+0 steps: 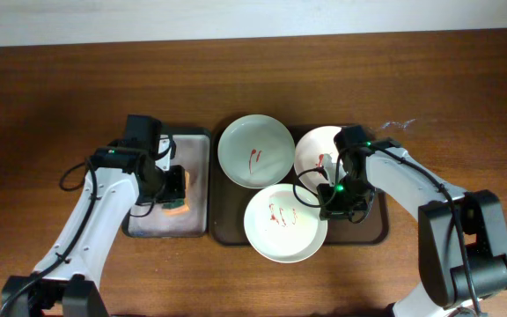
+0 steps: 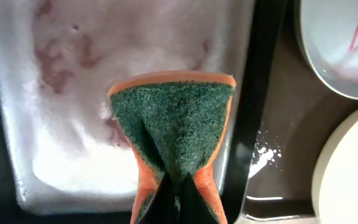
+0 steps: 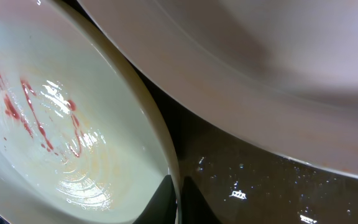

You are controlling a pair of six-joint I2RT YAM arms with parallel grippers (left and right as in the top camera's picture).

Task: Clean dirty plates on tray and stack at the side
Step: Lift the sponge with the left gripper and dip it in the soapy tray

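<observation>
Looking down from overhead, three smeared plates sit on the brown tray [image 1: 372, 231]. The right gripper [image 1: 334, 201] meets the right rim of the near plate [image 1: 284, 236], likely to steady it for wiping.

From the left wrist, the left gripper [image 2: 178, 194] pinches an orange-green sponge [image 2: 173, 118] over the soapy grey tray [image 2: 55, 155], scouring face outward, ready to scrub.

From the right wrist, narrow jaws straddle that rim and are closing on it. The pinkish plate [image 3: 260, 50] lies just beside.

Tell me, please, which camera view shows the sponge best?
The left wrist view: the sponge sits large in the frame, green face and orange edge clear. Overhead shows it small, half hidden by the left gripper. The right wrist view misses it.
</observation>
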